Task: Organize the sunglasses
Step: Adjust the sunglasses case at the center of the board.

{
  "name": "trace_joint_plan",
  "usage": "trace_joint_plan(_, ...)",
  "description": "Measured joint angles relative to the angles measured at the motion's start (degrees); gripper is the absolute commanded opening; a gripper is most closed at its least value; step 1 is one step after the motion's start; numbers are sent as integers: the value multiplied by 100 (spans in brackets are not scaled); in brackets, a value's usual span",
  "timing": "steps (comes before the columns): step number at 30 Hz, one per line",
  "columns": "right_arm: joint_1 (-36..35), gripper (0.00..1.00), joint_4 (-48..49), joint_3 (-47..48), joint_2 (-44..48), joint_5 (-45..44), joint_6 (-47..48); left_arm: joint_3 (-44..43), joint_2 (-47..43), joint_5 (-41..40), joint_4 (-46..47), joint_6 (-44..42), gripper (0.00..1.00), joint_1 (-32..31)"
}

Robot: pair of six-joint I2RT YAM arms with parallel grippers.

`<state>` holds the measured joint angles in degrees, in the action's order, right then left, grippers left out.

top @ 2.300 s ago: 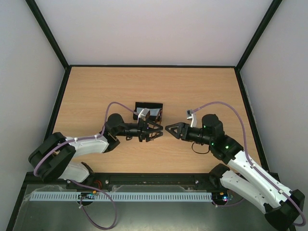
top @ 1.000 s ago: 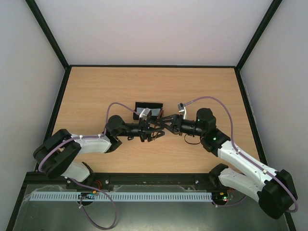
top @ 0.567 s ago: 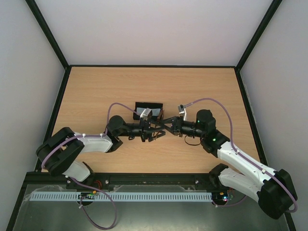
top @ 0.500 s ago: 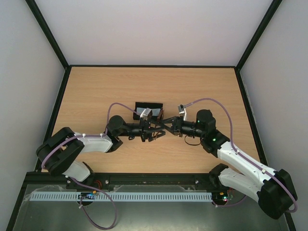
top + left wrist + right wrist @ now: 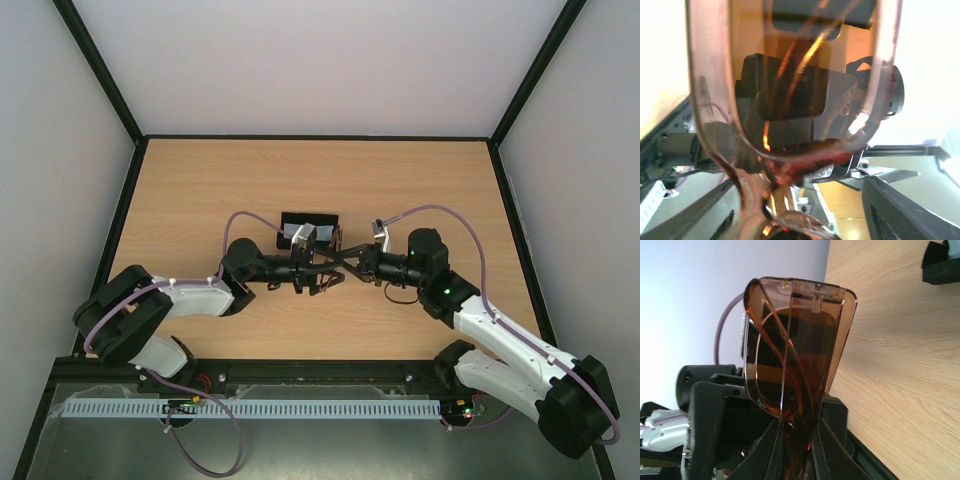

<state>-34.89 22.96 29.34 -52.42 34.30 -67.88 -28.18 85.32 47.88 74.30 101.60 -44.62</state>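
Note:
The sunglasses (image 5: 333,256), with a reddish-brown frame and tinted lenses, hang in the air between both grippers above the table's middle. My right gripper (image 5: 346,262) is shut on them; in the right wrist view its fingers (image 5: 771,442) pinch the folded glasses (image 5: 800,340) near the bridge. My left gripper (image 5: 316,270) faces it from the left. In the left wrist view a lens (image 5: 790,75) fills the frame, and the left gripper (image 5: 799,185) has its jaws wide apart on either side of the glasses, clear of the frame.
An open black case (image 5: 308,220) lies just behind the grippers with a light blue cloth (image 5: 292,233) in it; the case also shows in the right wrist view (image 5: 942,262). The wooden table (image 5: 420,180) is walled by a black rim.
My right gripper has reached left from open and apart to the glasses at the left gripper and has shut on them. The left arm has barely moved.

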Motion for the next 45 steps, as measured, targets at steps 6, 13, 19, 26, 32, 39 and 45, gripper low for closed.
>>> trace_joint_plan(6, 155, 6, -933, 291, 155, -256, 487, 2, -496, -39, -802, -413, 75, 304)
trace_joint_plan(13, 933, 6, -2192, 1165, -44, -595, 1460, -7, -1917, -518, -3287, -1733, 61, 946)
trace_joint_plan(19, 1097, 6, -3239, 2686, -1285, -1207, 2538, 199, -2302, -1150, -4874, -2699, 28, 1268)
trace_joint_plan(26, 1099, 6, -3560, 4207, -2695, -2006, 3327, 732, -1910, -1727, -5504, -3058, 24, 1305)
trace_joint_plan(32, 1099, 3, -3359, 5158, -4157, -2321, 3567, 798, -1447, -2197, -5552, -3220, 20, 1397)
trace_joint_plan(39, 1099, 2, -3206, 6345, -5880, -2538, 3740, 872, -560, -2476, -5228, -3320, 16, 1794)
trace_joint_plan(45, 1150, 1, -3211, 7062, -6537, -2671, 3899, 417, 319, -2542, -4942, -3484, 15, 2133)
